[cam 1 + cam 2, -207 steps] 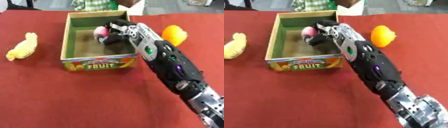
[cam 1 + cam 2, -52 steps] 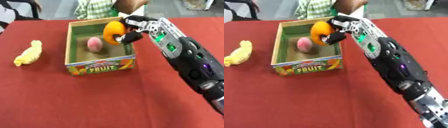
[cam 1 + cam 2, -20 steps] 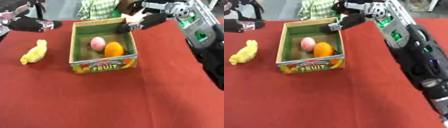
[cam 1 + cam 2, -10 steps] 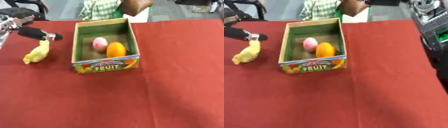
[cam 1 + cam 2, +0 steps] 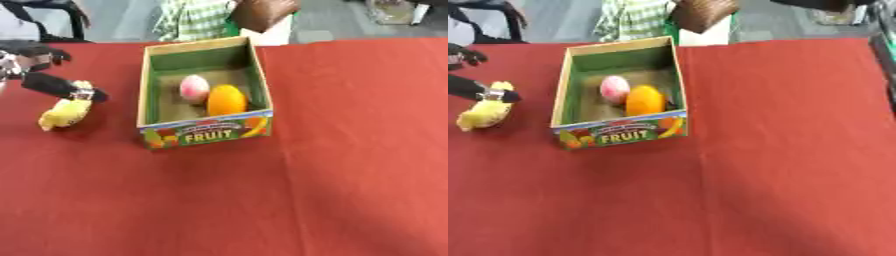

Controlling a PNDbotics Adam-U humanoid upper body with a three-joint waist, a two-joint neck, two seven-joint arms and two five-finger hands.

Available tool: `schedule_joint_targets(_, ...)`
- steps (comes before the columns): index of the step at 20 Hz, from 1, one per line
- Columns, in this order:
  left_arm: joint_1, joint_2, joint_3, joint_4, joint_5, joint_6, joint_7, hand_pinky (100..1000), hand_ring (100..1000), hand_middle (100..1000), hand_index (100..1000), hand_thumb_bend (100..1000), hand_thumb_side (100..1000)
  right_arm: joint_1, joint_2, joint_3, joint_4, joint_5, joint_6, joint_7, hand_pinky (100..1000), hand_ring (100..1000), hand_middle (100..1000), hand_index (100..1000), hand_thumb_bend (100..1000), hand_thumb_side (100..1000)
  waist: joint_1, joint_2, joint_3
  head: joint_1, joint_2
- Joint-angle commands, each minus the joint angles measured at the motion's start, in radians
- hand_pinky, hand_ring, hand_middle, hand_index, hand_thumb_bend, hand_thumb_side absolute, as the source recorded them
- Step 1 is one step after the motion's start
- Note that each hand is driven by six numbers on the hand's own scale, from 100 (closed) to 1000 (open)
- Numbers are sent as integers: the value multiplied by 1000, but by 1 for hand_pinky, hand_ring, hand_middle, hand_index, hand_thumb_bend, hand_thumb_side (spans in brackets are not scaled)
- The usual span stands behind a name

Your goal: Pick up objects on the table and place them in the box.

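An open cardboard box with a FRUIT label stands at the table's middle left. Inside it lie a pink round thing and an orange, side by side. A yellow banana-shaped thing lies on the red cloth left of the box. My left hand reaches in from the left edge, black fingers straight, one fingertip over the yellow thing's far end; it holds nothing. Of my right arm only a dark strip at the top edge and a sliver at the right edge show.
The red tablecloth stretches right of and in front of the box. At the far edge behind the box are a person in a checked shirt and a brown bag.
My right arm has drawn back up and right, almost out of the views. My left hand has come in further, down to the yellow thing. The orange has gone from the cloth into the box; the pink thing stays in the box.
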Motion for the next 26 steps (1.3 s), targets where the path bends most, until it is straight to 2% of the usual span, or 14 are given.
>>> schedule_joint_targets(1, -8, 39, 16, 11, -25, 21, -10, 729, 910, 896, 1000, 684, 853, -3, -32, -23, -24, -14, 14, -14, 877, 911, 824, 972, 593, 976, -1, -20, -1, -2, -4)
schedule_joint_targets(6, 1, 34, 24, 35, -103, 35, -10, 717, 904, 888, 1000, 579, 802, 19, -37, -30, -31, -21, 20, -24, 879, 910, 821, 971, 587, 983, -4, -15, -4, 0, -5)
schedule_joint_targets(13, 8, 17, 30, 72, -124, 58, -8, 699, 893, 874, 1000, 547, 786, 45, -41, -43, -42, -27, 26, -36, 881, 909, 820, 970, 582, 989, -7, -11, -12, 8, -13)
schedule_joint_targets(23, 12, -23, 31, 174, -130, 87, 42, 652, 846, 818, 942, 432, 697, 66, -31, -57, -46, -36, 41, -55, 885, 909, 820, 972, 576, 999, -11, -3, -30, 24, -22)
schedule_joint_targets(25, 10, -28, 32, 198, -142, 91, 56, 648, 844, 817, 940, 396, 667, 69, -28, -57, -45, -38, 41, -55, 886, 909, 819, 972, 574, 1000, -11, -2, -33, 27, -24)
schedule_joint_targets(26, 10, -30, 31, 211, -153, 92, 63, 643, 839, 812, 937, 307, 612, 70, -27, -57, -45, -39, 41, -54, 886, 908, 819, 973, 574, 1000, -12, -1, -34, 28, -25)
